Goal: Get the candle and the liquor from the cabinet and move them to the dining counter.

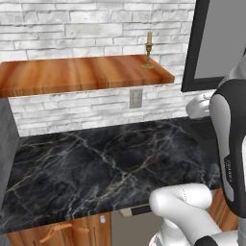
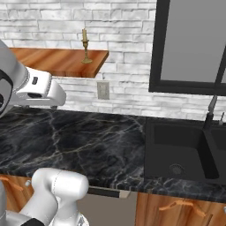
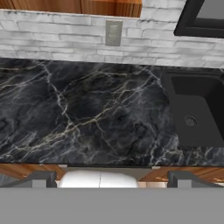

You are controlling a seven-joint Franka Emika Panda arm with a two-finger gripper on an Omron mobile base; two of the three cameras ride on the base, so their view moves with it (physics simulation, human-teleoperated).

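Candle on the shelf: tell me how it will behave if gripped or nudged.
The candle is tall and slim on a small round foot, so a nudge near the top would likely tip it. It stands near the shelf corner, so a tip could send it off. Its thin stem probably needs a centred grip.

The candle (image 1: 148, 49), a pale-yellow taper in a slim brass candlestick, stood upright at the right end of the reddish wooden cabinet (image 1: 72, 74) shelf, upper frame, against white brick.
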